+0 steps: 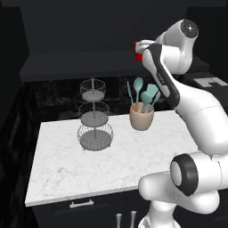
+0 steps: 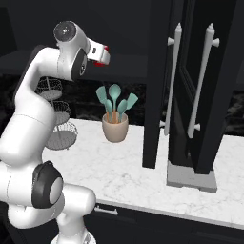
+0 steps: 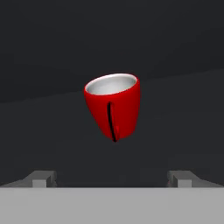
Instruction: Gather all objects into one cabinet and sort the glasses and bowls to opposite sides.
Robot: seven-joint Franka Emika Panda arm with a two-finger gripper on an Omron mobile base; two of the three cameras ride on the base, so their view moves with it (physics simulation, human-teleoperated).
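Two small light grey finger tips of the gripper [image 3: 112, 177] spread wide, clamping nothing; just ahead, apart from them, glossy tapered red cup [image 3: 113, 105] with pale inside, tilted, against matt dark cabinet wall [image 3: 52, 52]

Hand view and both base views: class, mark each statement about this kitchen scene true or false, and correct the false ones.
1. The red cup lies ahead of the hand, between its spread fingertips, not gripped. True.
2. The cup is blue inside. False: its inside is pale grey.
3. The beige pot holds teal utensils. True.
4. The wire stand has five tiers. False: it has three.
5. The pot stands on the white marble counter. True.
6. The cabinet handles are short black knobs. False: they are long vertical silver bars.
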